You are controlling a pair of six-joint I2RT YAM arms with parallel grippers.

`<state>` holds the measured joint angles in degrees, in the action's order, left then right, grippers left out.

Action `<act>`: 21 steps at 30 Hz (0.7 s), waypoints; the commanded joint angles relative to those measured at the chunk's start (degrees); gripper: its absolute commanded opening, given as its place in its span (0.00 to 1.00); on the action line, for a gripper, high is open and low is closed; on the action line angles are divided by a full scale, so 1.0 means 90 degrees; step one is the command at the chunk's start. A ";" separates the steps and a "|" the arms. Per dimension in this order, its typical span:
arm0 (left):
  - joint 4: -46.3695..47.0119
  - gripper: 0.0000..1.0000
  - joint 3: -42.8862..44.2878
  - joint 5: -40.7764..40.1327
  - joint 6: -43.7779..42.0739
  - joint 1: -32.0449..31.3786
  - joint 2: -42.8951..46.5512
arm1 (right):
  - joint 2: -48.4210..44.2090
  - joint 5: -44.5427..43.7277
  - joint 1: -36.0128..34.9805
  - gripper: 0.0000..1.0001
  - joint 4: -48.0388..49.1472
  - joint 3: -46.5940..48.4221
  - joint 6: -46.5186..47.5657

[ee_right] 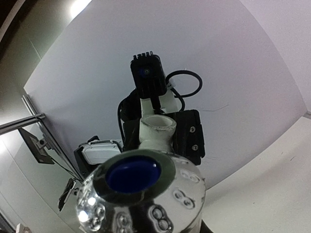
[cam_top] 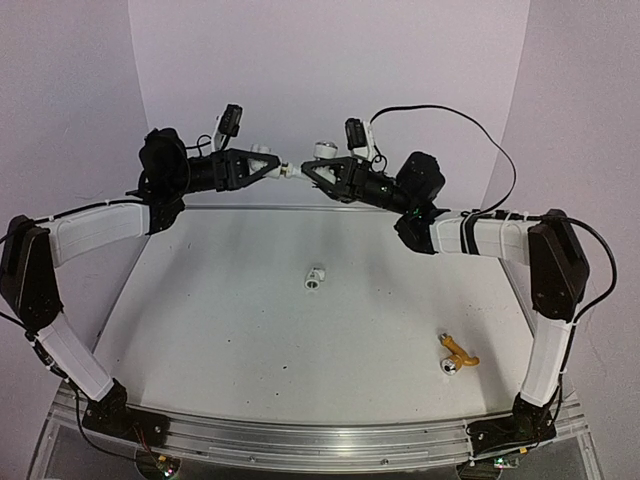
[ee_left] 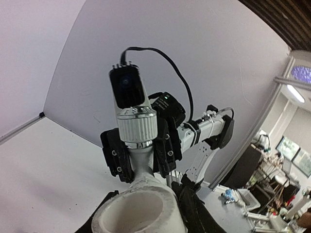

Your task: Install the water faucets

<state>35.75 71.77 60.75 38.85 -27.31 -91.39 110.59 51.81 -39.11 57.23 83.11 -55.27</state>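
Currently, 12 o'clock: left tool clamps stubby white pipe fitting, right tool clamps white plastic faucet; misalignment could cross-thread.

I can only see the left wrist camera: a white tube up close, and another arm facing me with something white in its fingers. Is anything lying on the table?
Observer: Yes. From above, a yellow-gold faucet lies on the table, close to the right arm's base.
Operator: Is that the only thing down there?
Observer: No. A stubby white pipe fitting lies near the middle of the table, well apart from that faucet.
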 commanded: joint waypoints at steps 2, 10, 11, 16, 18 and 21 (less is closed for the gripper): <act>-0.0036 0.00 0.0185 0.2382 -0.3708 -0.0550 -0.0517 | -0.0131 -0.0023 -0.0459 0.00 -0.0346 0.0369 -0.3316; -0.0057 0.02 0.0875 0.1740 -0.3061 -0.0534 -0.0760 | -0.0803 -0.0403 -0.0446 0.00 -0.0763 -0.0030 -0.2902; -0.0058 0.05 0.0960 0.1658 -0.2234 -0.0530 -0.0811 | -0.0849 -0.0429 -0.0414 0.00 -0.0940 -0.0073 -0.2402; -0.0061 0.33 -0.0137 0.0480 -0.0215 -0.0571 -0.0200 | -0.1041 -0.0493 -0.0177 0.00 -0.1084 -0.0354 -0.0375; -0.0058 0.49 -0.0741 0.0010 0.0210 -0.0658 0.0137 | -0.1106 -0.0463 -0.0134 0.00 -0.1242 -0.0409 0.0210; -0.0052 0.73 -0.1366 -0.0652 0.0810 -0.0879 0.0730 | -0.1288 -0.0448 -0.0127 0.00 -0.1773 -0.0488 0.1422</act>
<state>35.77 66.04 62.98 35.35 -31.18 -91.72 102.89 49.41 -39.29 45.65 78.89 -58.54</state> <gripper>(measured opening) 0.569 0.280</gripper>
